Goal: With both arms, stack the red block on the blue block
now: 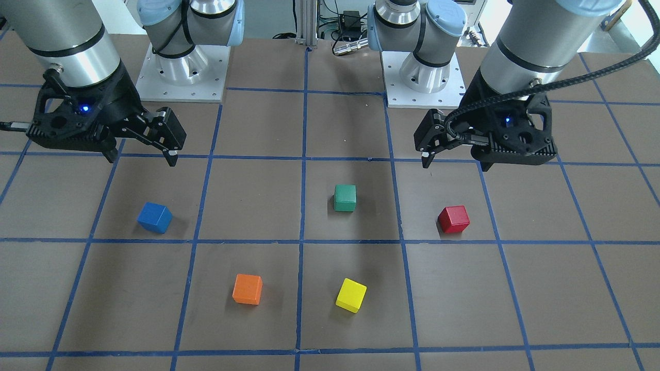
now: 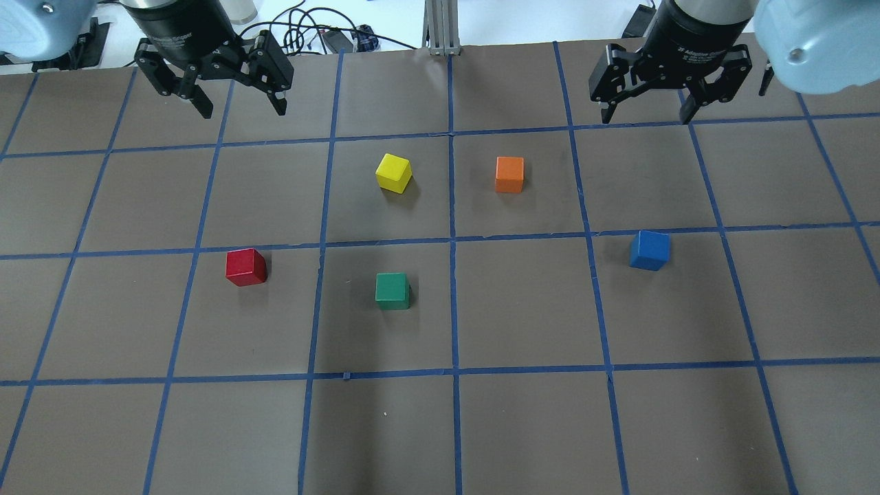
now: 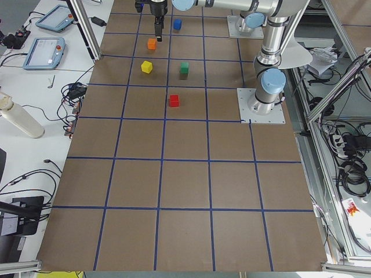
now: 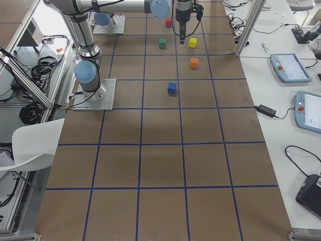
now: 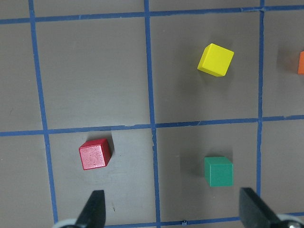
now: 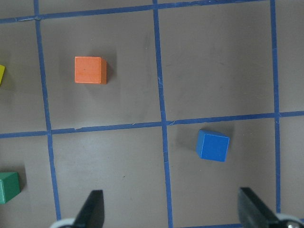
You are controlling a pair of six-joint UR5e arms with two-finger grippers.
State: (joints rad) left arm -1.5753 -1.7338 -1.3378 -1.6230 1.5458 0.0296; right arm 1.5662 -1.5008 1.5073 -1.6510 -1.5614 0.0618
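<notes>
On the brown table (image 2: 522,426), seen from above, the red block (image 2: 246,267) sits alone at 6 o'clock from the left gripper (image 2: 243,110). The blue block (image 2: 650,249) sits at 6 o'clock from the right gripper (image 2: 645,117), well apart from the red one, at its 3 o'clock. Both grippers hang up high with fingers spread wide, and they hold nothing. I think the first job is to pick up the red block. The left gripper should come straight down over it, turn a bit to match its flat sides, and squeeze it in the middle. The green block (image 2: 392,291) lies between the two blocks, so the red one should be lifted high to pass over it.
</notes>
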